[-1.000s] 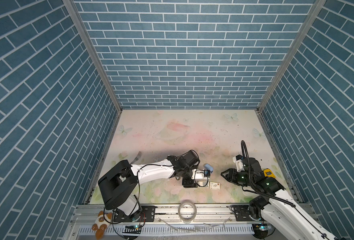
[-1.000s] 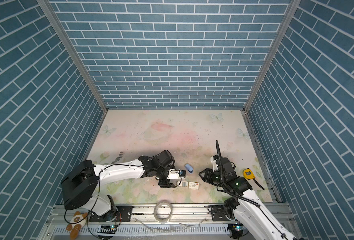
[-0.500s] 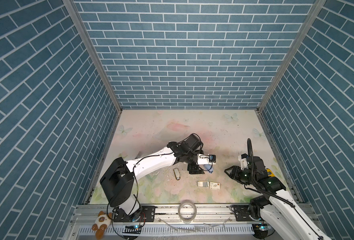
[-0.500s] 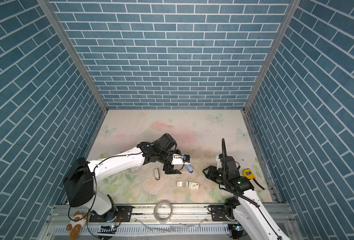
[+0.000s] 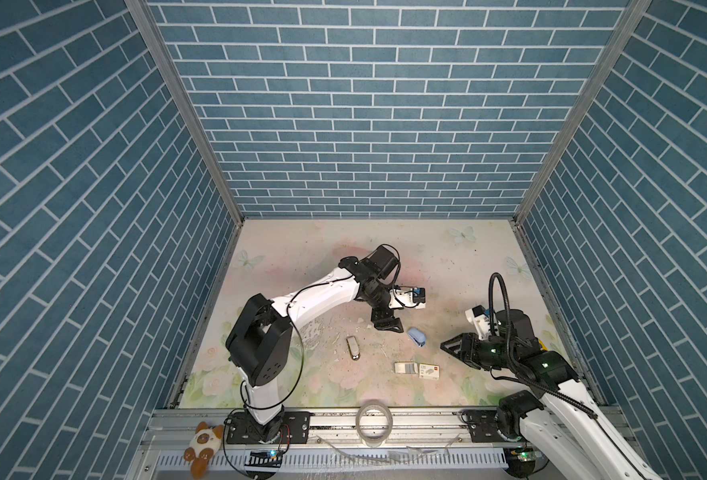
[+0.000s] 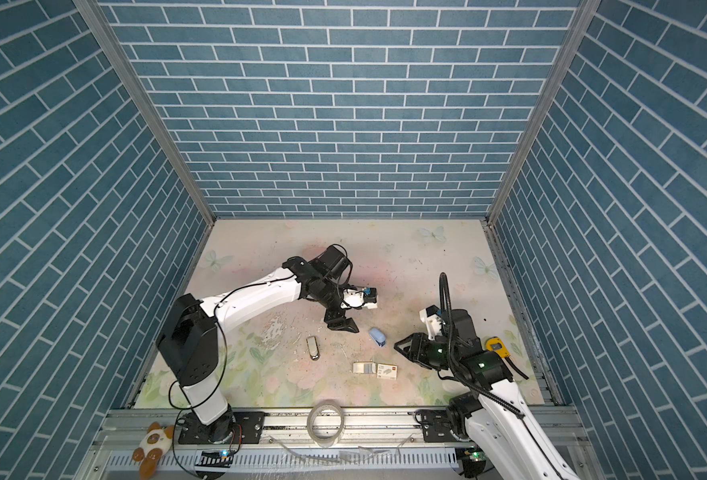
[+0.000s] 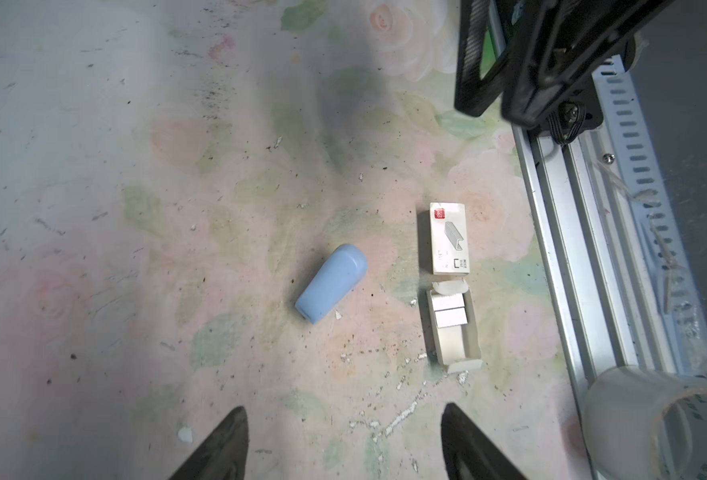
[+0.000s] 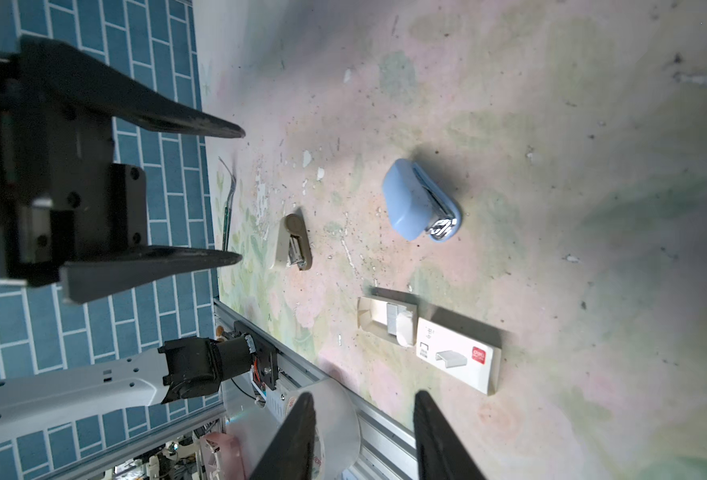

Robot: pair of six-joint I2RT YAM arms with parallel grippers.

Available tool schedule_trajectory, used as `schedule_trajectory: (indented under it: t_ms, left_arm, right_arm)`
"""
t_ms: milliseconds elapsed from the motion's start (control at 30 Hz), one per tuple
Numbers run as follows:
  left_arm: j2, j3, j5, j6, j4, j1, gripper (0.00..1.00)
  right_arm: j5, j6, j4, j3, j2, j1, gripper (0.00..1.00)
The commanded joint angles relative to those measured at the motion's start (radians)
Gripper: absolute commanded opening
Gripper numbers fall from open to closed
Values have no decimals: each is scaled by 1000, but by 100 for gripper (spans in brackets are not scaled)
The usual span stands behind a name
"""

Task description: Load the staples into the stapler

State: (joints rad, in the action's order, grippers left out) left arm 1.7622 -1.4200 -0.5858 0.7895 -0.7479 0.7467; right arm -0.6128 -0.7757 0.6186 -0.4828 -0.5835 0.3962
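The staples box lies near the mat's front edge in two parts. Its printed sleeve (image 5: pixel 428 370) (image 6: pixel 387 371) (image 7: pixel 449 239) (image 8: pixel 457 359) lies end to end with the white inner tray (image 5: pixel 405 368) (image 6: pixel 363 368) (image 7: pixel 451 328) (image 8: pixel 387 318). A small blue stapler (image 5: pixel 417 336) (image 6: pixel 377 336) (image 7: pixel 331 289) (image 8: pixel 420 201) lies behind them. A beige stapler (image 5: pixel 353 347) (image 6: pixel 313 347) (image 8: pixel 294 243) lies to its left. My left gripper (image 5: pixel 387 326) (image 6: pixel 345 326) (image 7: pixel 343 411) (image 8: pixel 239 195) hovers open and empty behind the blue stapler. My right gripper (image 5: pixel 447 345) (image 6: pixel 399 345) (image 8: pixel 364 397) is open and empty, right of the box.
A clear tape roll (image 5: pixel 374 419) (image 6: pixel 326 417) (image 7: pixel 655 424) stands on the front rail. A yellow tool (image 6: pixel 497 345) lies by the right wall. A metal fork lies near the left wall. Blue brick walls close three sides.
My left gripper has lifted away from the box toward the back. The beige stapler and the inner tray now lie uncovered on the mat. My right gripper has barely moved.
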Motion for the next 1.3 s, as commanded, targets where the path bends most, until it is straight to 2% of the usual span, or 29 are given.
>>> schedule_trajectory:
  t_ms: [0,100,233,400,467,567,700,900,1067,1133,1167,1267]
  left_arm:
    - [-135,22,21,-82,3,-31,77]
    - [-199,11,114,-123,-24,-32,77]
    - [-291,67,224,-145,-48,-38,78]
    - [-314,115,223,-141,-75,-54,80]
    - [-294,127,205,-181,-53,-70,79]
    - [-274,117,160,-231,-46,-84,79]
    - [-256,104,145,-209,-59,-95,79]
    - [-195,68,70,-243,-80,-154,78]
    - [-183,45,71,-244,-94,-192,79]
    - [-192,72,170,-329,-22,-208,78]
    - [-198,86,186,-368,7,-229,78]
    - [-216,117,102,-403,50,-286,78]
  right_arm:
    - [83,37,91,-29,33,32,40]
    - [157,7,64,-30,57,87,40]
    - [208,54,84,-107,7,132,41]
    - [237,74,28,-121,-56,207,41]
    - [296,96,53,-129,-82,238,41]
    - [306,98,54,-137,-136,276,41]
    - [385,94,66,-170,-172,344,41]
    - [547,23,36,-177,-271,498,41]
    - [645,-83,-86,-148,-364,650,42]
    - [696,-116,-100,-165,-407,695,42]
    - [713,-134,-104,-173,-432,714,42]
    - [731,-192,-140,-174,-490,766,41]
